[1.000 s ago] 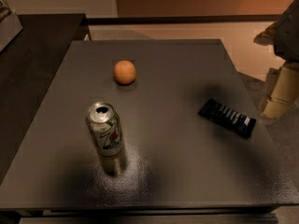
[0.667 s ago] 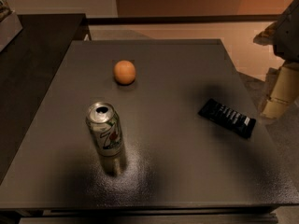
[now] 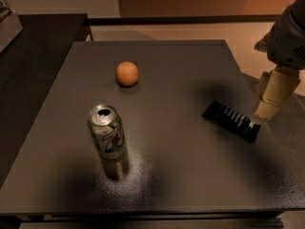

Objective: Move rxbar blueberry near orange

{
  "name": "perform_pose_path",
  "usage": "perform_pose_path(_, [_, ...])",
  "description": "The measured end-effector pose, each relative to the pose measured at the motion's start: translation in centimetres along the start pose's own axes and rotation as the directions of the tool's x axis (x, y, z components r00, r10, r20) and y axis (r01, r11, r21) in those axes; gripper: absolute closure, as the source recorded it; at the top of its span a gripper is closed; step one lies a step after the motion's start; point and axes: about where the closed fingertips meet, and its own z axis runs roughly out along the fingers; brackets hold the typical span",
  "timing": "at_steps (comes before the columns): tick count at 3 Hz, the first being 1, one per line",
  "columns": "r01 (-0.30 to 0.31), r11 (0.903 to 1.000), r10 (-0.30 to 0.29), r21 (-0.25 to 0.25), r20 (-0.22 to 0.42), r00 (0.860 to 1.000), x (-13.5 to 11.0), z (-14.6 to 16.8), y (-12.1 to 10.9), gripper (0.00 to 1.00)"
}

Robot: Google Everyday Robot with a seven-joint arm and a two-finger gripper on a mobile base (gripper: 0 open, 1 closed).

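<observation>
Camera view shows one dark table (image 3: 190,185) and one gripper (image 3: 262,114) hanging well right of the one 7up can (image 3: 107,133), its tip just beside the far end of the one rxbar blueberry (image 3: 231,121), which lies flat to the can's right; one orange (image 3: 127,74) sits behind the can. The gripper is open. Only the gripper has shifted since the earlier frame.
</observation>
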Motion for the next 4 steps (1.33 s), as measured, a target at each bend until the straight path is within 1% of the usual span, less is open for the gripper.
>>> perform_pose_path(1, [-0.045,0.999,0.045,0.0,-0.037,0.998,0.9,1.9,-1.1,0.0])
perform_pose_path(2, [-0.089,0.996,0.088,-0.005,-0.082,0.993,2.1,3.7,-1.4,0.0])
perform_pose_path(3, [-0.129,0.9914,0.126,-0.024,-0.102,0.987,2.9,5.5,-0.9,0.0])
perform_pose_path(4, [-0.154,0.987,0.15,-0.045,-0.085,0.985,3.1,7.2,-0.1,0.0])
